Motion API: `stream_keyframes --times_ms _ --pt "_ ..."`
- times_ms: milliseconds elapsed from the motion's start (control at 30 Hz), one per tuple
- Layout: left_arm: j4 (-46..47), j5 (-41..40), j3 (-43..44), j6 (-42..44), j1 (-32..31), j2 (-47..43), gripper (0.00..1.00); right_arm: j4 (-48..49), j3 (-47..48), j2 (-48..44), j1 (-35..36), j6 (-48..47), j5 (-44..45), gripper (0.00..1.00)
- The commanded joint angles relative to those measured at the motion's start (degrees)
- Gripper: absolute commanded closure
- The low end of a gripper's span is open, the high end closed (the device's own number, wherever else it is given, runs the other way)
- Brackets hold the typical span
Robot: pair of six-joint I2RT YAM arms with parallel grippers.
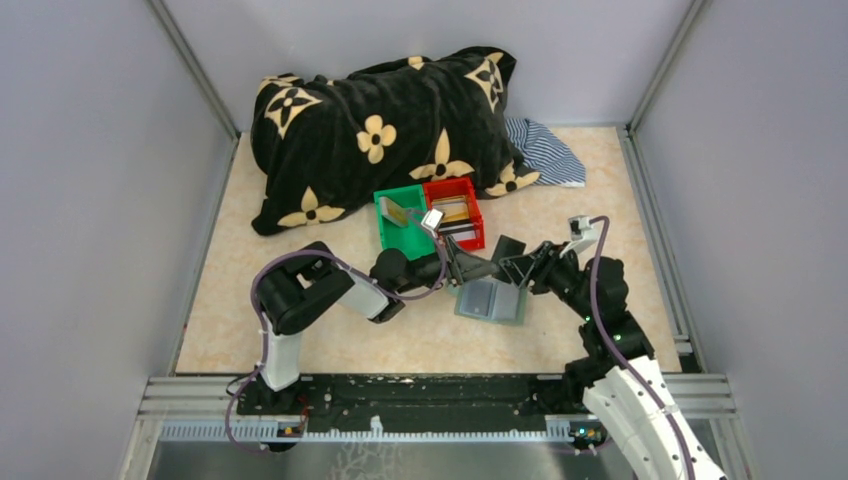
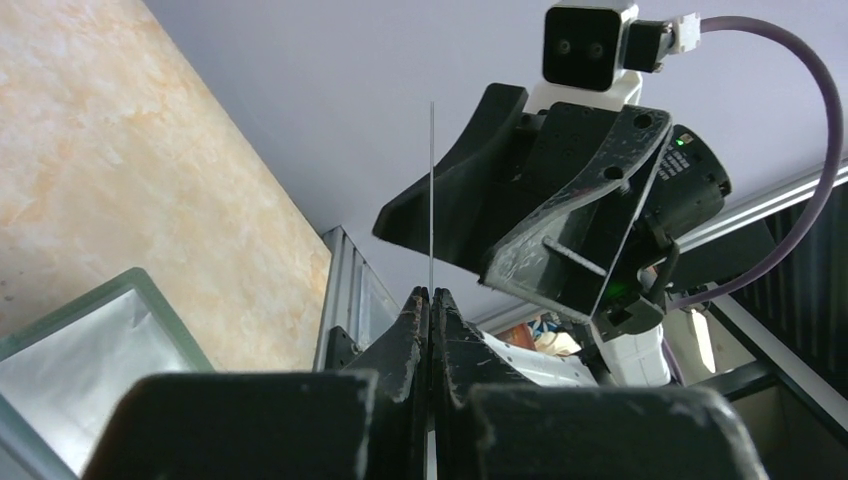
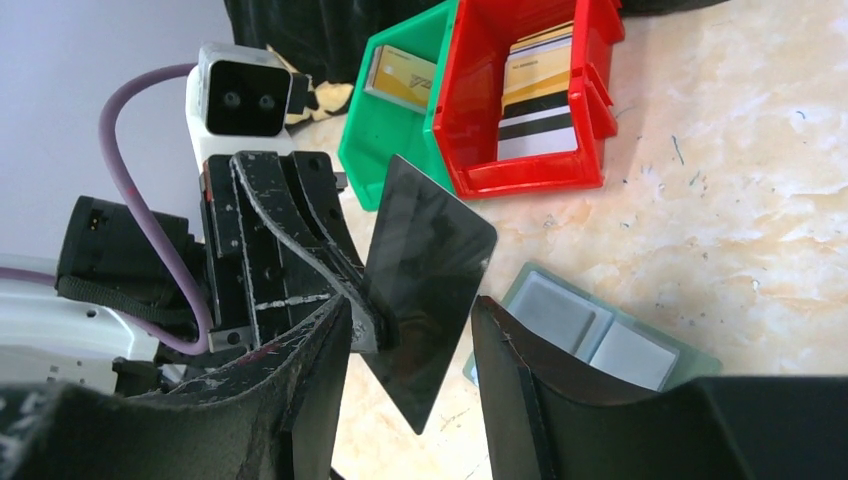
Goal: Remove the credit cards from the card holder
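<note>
Near the open card holder, left hand pinches a glossy black card.

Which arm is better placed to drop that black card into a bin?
Left arm. Its jaws are shut on the black card, near the green bin; the right arm's jaws are open, gripping nothing.

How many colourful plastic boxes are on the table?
2. The green bin and the red bin stand side by side in front of the dark flowered blanket. No others show.
</note>
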Motion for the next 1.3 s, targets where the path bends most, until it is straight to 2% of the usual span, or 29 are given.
stream_keyframes --times_ms 0,100,233,333,667,700,733,833,867,1000,1033,1100,1267 --pt "14.0 1.2 2.0 -1.3 0.1 -2.3 1.0 5.9 0.0 0.3 0.1 0.6 -2.4 0.52" --pt "14.0 1.3 2.8 -1.4 0.0 -2.3 1.0 6.4 -0.1 -0.1 0.1 0.5 -3.6 0.56" --pt "14.0 1.2 3.5 -1.6 -0.1 -1.4 1.0 5.8 0.1 -0.9 0.1 0.2 -3.6 0.72" --pt "14.0 0.2 3.1 -1.9 -0.2 -0.9 1.0 5.1 0.4 -1.1 0.2 0.0 -3.4 0.78" --pt "14.0 -0.6 1.7 -1.6 -0.3 -1.4 1.0 5.0 0.7 -2.3 0.1 0.0 -1.4 0.78" --pt "14.0 -0.8 1.5 -1.5 -0.3 -1.5 1.0 5.0 0.8 -2.4 0.1 0.0 -1.2 0.84" --pt "14.1 -0.8 1.4 -1.5 -0.2 -1.6 1.0 5.0 0.9 -2.3 0.1 -0.1 -1.2 0.99" --pt "14.0 -0.2 1.9 -1.4 -0.2 -1.7 0.98 5.2 1.3 -2.1 0.1 -0.6 -1.3 1.0" --pt "14.0 0.2 2.0 -1.4 -0.1 -1.7 0.9 5.4 1.3 -1.9 0.1 -0.9 -1.4 1.0" --pt "14.0 0.4 0.0 -0.9 1.3 -3.0 0.44 4.2 3.7 1.4 0.2 -3.4 -2.3 1.0" --pt "14.0 0.1 -1.2 -0.9 2.0 -3.6 0.36 3.7 4.6 2.5 0.1 -4.2 -2.6 1.0" --pt "14.0 0.3 -4.1 -1.0 4.3 -5.5 0.28 3.6 5.7 4.2 0.1 -5.3 -3.0 1.0" --pt "13.8 1.2 -10.8 1.1 10.1 -11.9 0.28 6.3 6.3 6.2 0.1 -5.1 -4.8 1.0"
